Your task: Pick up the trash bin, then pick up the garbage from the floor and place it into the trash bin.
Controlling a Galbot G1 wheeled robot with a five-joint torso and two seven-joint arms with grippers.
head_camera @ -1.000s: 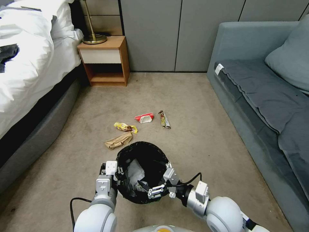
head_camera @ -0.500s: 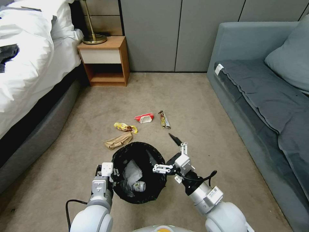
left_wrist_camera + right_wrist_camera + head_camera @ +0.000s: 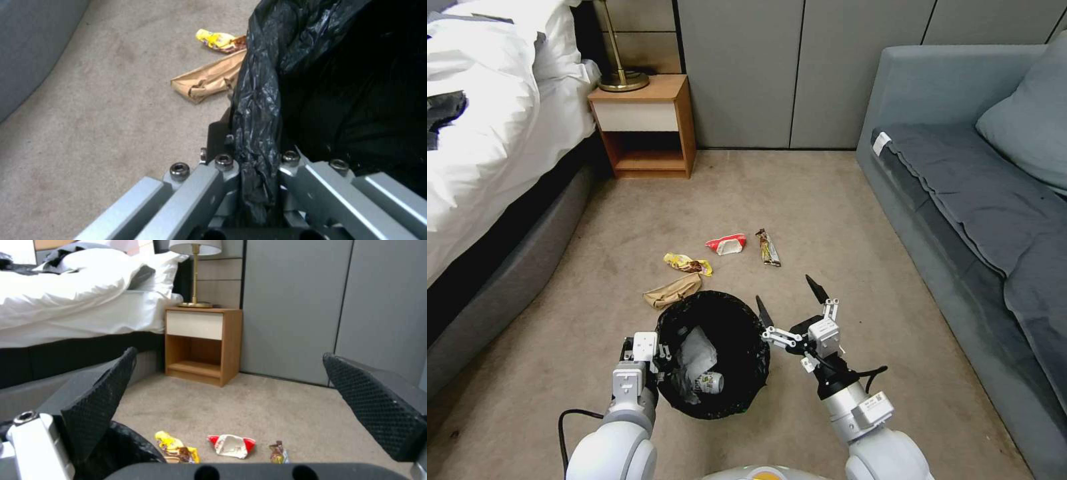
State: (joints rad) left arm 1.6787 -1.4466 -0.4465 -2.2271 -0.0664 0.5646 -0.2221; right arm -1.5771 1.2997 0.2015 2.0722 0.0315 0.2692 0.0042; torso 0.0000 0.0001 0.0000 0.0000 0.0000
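The trash bin (image 3: 740, 333), lined with a black bag, stands on the carpet in front of me, and my left gripper (image 3: 659, 355) is shut on its near-left rim. The left wrist view shows the left gripper (image 3: 257, 160) pinching the black liner (image 3: 260, 100). Inside the bin lie a white tissue (image 3: 697, 357) and a small can (image 3: 710, 382). My right gripper (image 3: 790, 300) hovers open and empty just right of the bin; its fingers (image 3: 100, 406) stand wide apart. Garbage lies beyond the bin: a brown paper bag (image 3: 672, 291), a yellow wrapper (image 3: 687, 264), a red-white wrapper (image 3: 726, 245) and a dark wrapper (image 3: 768, 248).
A bed (image 3: 487, 147) runs along the left and a grey sofa (image 3: 974, 193) along the right. A wooden nightstand (image 3: 644, 127) with a lamp stands at the back left, against grey wall panels. Open carpet lies between the litter and the sofa.
My right gripper has come out of the bin, swung right and forward, and now stands open beside it. A small can now lies in the bin. The left gripper keeps its hold.
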